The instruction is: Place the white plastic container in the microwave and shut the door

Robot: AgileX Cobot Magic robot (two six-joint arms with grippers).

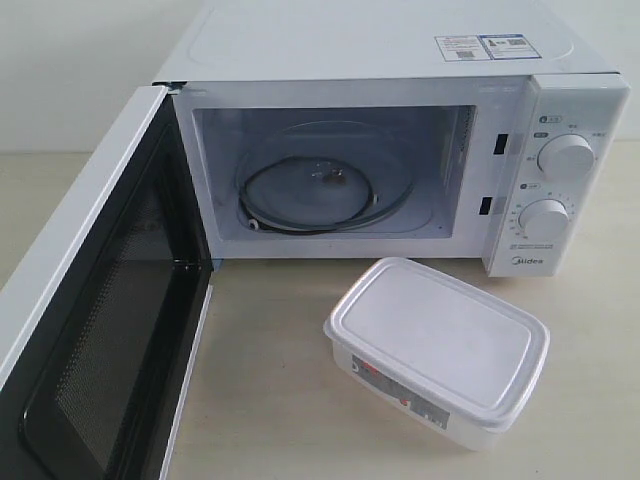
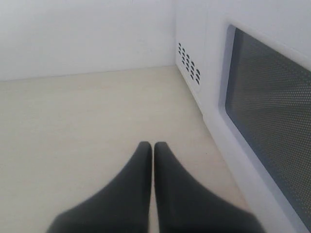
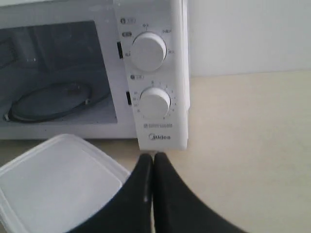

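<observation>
Across the upper half of the exterior view stands the microwave [image 1: 400,50], its cavity exposed. Its glass turntable [image 1: 325,190] lies flat inside, and two round dials [image 1: 566,157] are stacked at the right edge of the frame. Its door [image 1: 95,330] is swung wide toward the lower left of the frame, black mesh inner face showing. Lower right of centre, the white plastic container [image 1: 437,345] sits lidded on the pale table [image 1: 270,380], outside the cavity and just in front of the dials. A red-and-grey label [image 1: 400,385] runs along its near side, the print too small for me to read. My left pincer [image 2: 153,146], seen in the left wrist view, has its two dark fingertips pressed together with nothing between them, over bare table beside the door's outer face. My right pincer [image 3: 154,156] is likewise closed tip to tip and empty, with the container beside it and the dials beyond.
</observation>
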